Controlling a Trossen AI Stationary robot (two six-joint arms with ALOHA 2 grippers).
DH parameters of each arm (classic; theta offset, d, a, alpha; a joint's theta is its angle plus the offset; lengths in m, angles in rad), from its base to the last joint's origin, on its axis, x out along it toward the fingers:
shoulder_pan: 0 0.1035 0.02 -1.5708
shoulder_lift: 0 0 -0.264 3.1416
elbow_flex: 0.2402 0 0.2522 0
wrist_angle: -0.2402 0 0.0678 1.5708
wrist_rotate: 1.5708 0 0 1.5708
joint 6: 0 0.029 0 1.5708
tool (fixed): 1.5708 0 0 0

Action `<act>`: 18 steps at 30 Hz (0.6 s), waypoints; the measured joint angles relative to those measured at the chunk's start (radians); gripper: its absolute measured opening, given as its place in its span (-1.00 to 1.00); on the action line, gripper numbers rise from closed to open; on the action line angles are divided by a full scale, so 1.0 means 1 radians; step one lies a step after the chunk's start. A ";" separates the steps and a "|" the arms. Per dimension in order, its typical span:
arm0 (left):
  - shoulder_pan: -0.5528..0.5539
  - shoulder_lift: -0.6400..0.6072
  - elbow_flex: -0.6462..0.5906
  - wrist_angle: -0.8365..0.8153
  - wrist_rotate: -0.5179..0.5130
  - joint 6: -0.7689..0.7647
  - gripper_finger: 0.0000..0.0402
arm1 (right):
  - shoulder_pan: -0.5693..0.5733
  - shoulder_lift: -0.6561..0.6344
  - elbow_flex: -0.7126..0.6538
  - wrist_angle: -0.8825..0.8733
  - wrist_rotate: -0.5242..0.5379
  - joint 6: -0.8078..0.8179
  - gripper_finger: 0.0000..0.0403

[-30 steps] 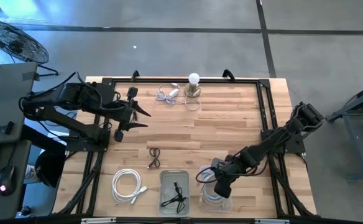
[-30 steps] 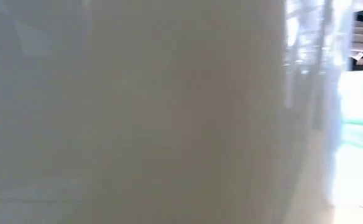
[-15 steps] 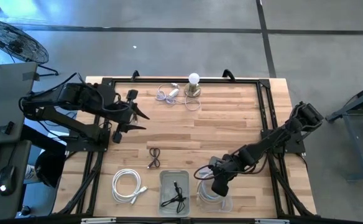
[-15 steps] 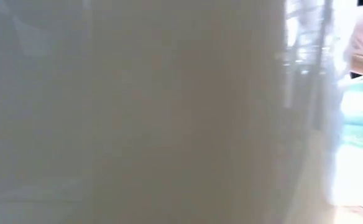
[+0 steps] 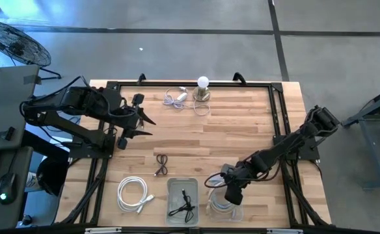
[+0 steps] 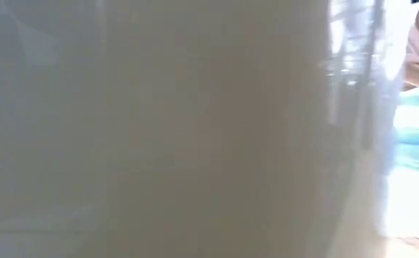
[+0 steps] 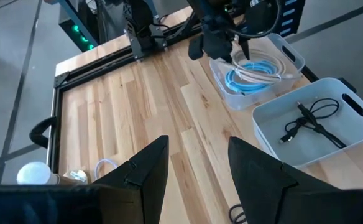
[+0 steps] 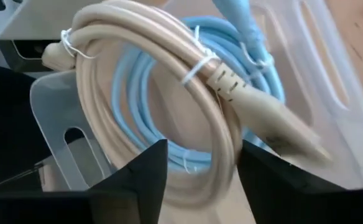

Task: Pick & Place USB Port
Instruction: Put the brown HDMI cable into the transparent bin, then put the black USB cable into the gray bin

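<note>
A beige USB cable (image 8: 222, 134), coiled and tied with two white ties, lies on a blue coiled cable (image 8: 138, 106) inside a clear bin (image 5: 228, 211) at the table's near edge. My right gripper (image 5: 231, 195) hangs just above this bin, pointing steeply down, open. In the right wrist view its fingers (image 8: 132, 180) stand on either side of one strand of the beige coil without a contact that shows. My left gripper (image 5: 148, 125) waits open, high over the table's far left part.
A grey bin (image 5: 182, 188) with a black cable stands left of the clear bin. A white cable coil (image 5: 135, 195) and a small black cable (image 5: 162, 164) lie on the wood. A bulb lamp (image 5: 203, 88) stands at the far edge. A pale blurred wall (image 6: 195, 129) fills the low view.
In the low view a beige shape has come into the upper right corner and sunk a little. Both arms have kept their places.
</note>
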 joint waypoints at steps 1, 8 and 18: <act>0.000 0.000 0.000 -0.001 0.000 0.000 -0.19 | 0.000 -0.007 0.000 -0.015 0.004 0.000 -0.08; 0.000 0.000 0.000 -0.005 -0.006 0.000 -0.19 | -0.014 -0.100 0.000 -0.072 0.086 0.001 0.02; 0.000 0.000 0.000 -0.296 -0.117 -0.075 -0.19 | -0.067 -0.268 0.000 -0.064 0.181 -0.065 0.06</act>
